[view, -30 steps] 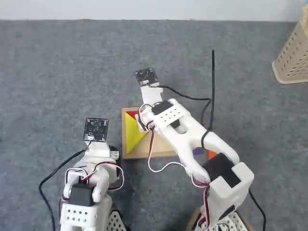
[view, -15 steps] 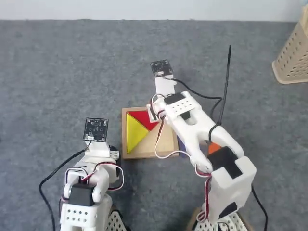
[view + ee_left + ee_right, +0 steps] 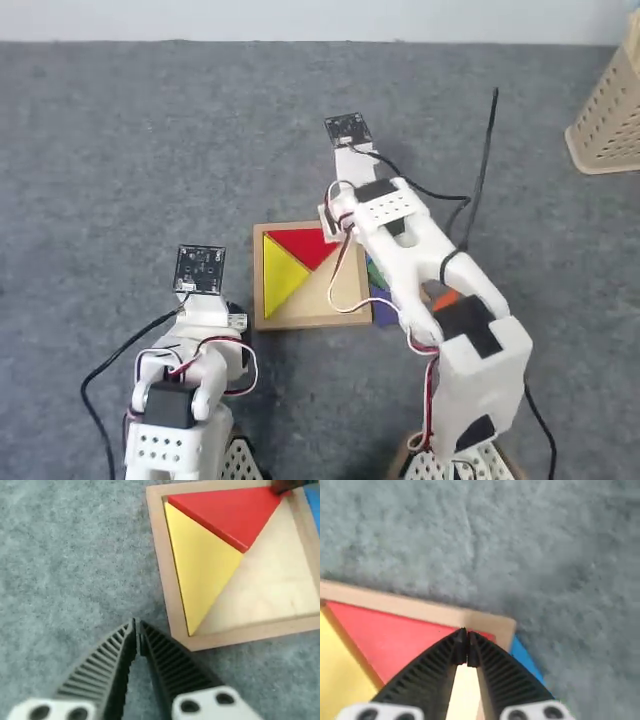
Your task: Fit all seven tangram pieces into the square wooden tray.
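One square wooden tray (image 3: pixel 300 320) lies on the one grey carpeted table (image 3: pixel 120 150). It holds two large pieces: one red wooden triangle (image 3: pixel 300 247) and one yellow wooden triangle (image 3: pixel 279 276). Off the tray's right edge three more pieces show as slivers: one blue piece (image 3: pixel 381 306), one green piece (image 3: pixel 372 268) and one orange piece (image 3: pixel 447 297). An arm covers that patch, so the count there may run higher. Two white robot arms stand by, the left arm (image 3: pixel 185 385) and the right arm (image 3: pixel 425 265). One beige perforated basket (image 3: pixel 610 110) sits at the table's right edge.
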Robot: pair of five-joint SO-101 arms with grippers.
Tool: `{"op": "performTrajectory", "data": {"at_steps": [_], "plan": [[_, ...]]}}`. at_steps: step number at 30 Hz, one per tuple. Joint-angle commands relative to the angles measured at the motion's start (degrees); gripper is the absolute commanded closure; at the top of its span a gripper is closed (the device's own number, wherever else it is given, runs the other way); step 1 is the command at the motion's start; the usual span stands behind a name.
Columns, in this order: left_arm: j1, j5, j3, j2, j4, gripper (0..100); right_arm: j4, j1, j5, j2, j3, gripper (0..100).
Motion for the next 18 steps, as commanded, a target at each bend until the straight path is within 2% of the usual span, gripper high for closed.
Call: {"op": "performTrajectory", "data": {"at_steps": [1, 4, 7, 9, 12, 18], "plan": [[-0.09, -0.26, -0.48, -0.88, 0.26, 99, 5.58, 1.71, 1.23, -12.44, -1.49, 98.1], [-0.09, -0.26, -0.48, -0.88, 0.26, 99, 12.62, 3.21, 2.90, -20.00, -1.41, 96.5], [-0.09, -0.26, -0.48, -0.88, 0.26, 99, 17.10, 2.86, 7.47, -23.08, 2.73, 88.2], [-0.09, -0.26, -0.48, -0.88, 0.26, 99, 15.69, 1.01, 8.18, -22.99, 8.09, 84.1], [-0.09, -0.26, -0.48, -0.88, 0.26, 99, 9.10, -2.07, 8.26, -21.32, 15.38, 83.4], [-0.09, -0.26, -0.48, -0.88, 0.26, 99, 6.20, -2.95, 9.32, -15.16, 14.42, 83.2]]}}
